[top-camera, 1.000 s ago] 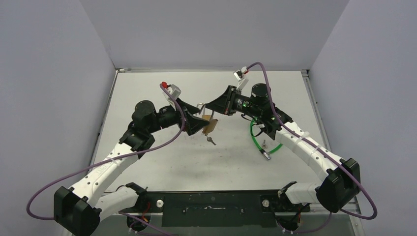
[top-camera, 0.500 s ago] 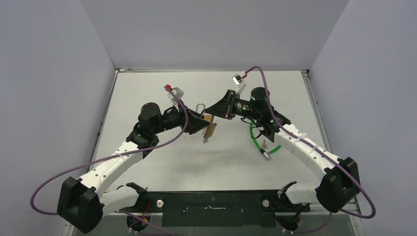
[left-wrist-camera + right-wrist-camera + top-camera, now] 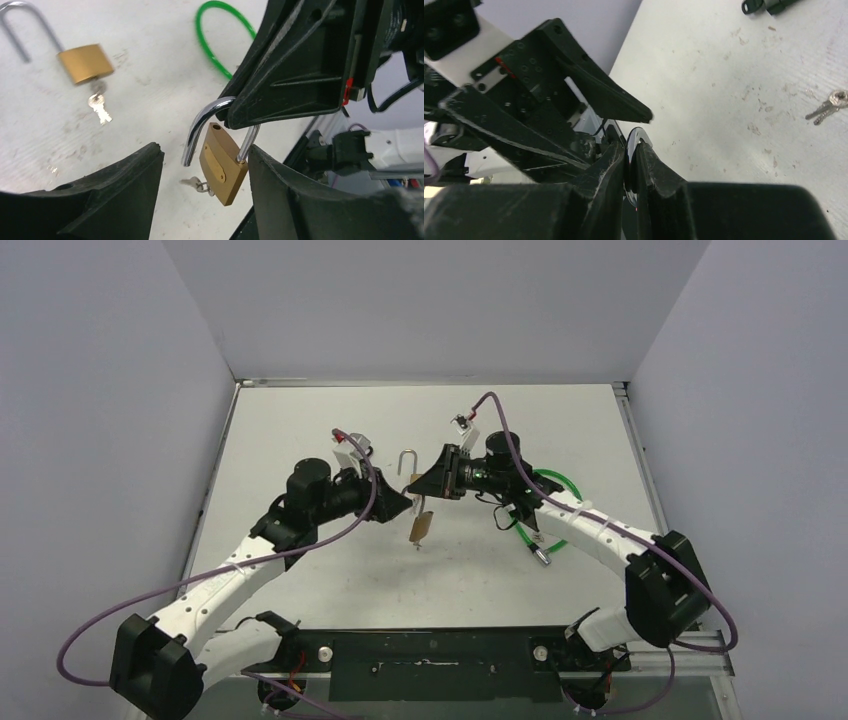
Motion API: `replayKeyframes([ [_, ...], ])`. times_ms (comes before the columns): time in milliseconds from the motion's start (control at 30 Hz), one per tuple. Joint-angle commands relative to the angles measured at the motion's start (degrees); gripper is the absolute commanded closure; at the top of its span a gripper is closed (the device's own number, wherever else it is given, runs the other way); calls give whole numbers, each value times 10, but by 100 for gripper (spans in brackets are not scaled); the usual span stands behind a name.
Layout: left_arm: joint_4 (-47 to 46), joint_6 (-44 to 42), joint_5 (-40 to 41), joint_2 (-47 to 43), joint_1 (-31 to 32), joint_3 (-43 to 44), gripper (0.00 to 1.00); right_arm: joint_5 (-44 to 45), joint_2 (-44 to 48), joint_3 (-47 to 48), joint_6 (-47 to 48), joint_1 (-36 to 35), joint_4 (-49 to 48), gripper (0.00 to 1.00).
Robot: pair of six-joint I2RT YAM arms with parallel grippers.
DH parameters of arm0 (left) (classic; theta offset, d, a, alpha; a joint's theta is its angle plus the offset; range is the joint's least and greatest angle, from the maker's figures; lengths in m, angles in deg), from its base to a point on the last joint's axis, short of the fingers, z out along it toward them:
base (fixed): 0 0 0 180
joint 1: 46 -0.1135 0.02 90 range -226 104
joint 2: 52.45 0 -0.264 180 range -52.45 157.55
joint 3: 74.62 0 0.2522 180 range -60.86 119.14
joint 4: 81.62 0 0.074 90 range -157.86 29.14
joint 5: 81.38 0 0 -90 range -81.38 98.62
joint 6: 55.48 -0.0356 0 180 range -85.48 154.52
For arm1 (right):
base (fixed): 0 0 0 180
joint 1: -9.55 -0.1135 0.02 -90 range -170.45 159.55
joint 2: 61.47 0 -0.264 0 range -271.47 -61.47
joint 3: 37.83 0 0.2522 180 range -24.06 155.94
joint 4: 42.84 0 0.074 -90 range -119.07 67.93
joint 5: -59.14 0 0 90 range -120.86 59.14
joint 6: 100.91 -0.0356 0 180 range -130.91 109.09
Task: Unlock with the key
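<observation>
A brass padlock hangs in the air by its silver shackle, one shackle leg out of the body. A small key on a ring dangles at its underside. My right gripper is shut on the shackle, and the left wrist view shows it as the black jaws above the lock. My left gripper is open with the padlock between its fingers; the right finger is close against the body and the left finger stands apart. From above, the padlock hangs between both grippers.
A second brass padlock with a key lies on the table beyond; from above its shackle and part of its body show. A green cable loop and loose keys lie under the right arm.
Both grippers have shifted toward the near side, the right one carrying the padlock. The left gripper's jaws have narrowed around the padlock body.
</observation>
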State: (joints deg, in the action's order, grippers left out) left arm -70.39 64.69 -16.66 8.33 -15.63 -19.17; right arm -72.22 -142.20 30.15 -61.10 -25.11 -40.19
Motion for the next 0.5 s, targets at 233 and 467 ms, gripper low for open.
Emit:
replayKeyframes([
  [233, 209, -45, 272, -121, -7, -15, 5, -1, -152, 41, -31, -42, -43, 100],
  [467, 240, -46, 293, -138, -11, 17, 3, -4, -270, 112, -67, -74, -89, 100],
])
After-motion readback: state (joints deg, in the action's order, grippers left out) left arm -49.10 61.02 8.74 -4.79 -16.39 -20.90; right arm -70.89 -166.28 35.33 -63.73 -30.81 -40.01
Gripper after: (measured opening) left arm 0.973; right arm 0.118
